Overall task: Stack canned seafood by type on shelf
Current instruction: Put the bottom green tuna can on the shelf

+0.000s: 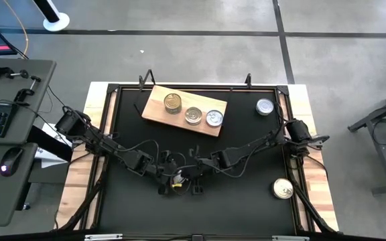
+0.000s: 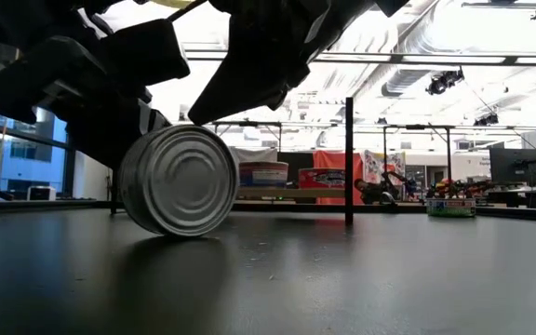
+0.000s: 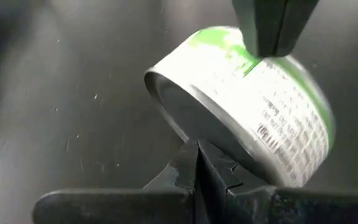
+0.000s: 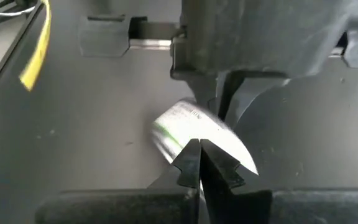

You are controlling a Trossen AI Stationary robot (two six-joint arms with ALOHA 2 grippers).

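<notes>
— Three tins (image 1: 193,115) sit on the wooden shelf (image 1: 154,106); where's the green-labelled can (image 3: 253,118)?
— Tilted on the black table (image 1: 246,207), pinched between both arms.
— Fingers?
— Left gripper (image 3: 197,158) and right gripper (image 4: 200,157) both clenched, pressing it from opposite sides.

Three tins (image 1: 193,115) sit in a row on the shelf (image 1: 154,107). Two more lie on the tabletop: one (image 1: 265,106) beside the shelf, one (image 1: 283,189) near the right edge. A sixth, green-labelled tin (image 2: 177,180) is tipped on its rim.
</notes>
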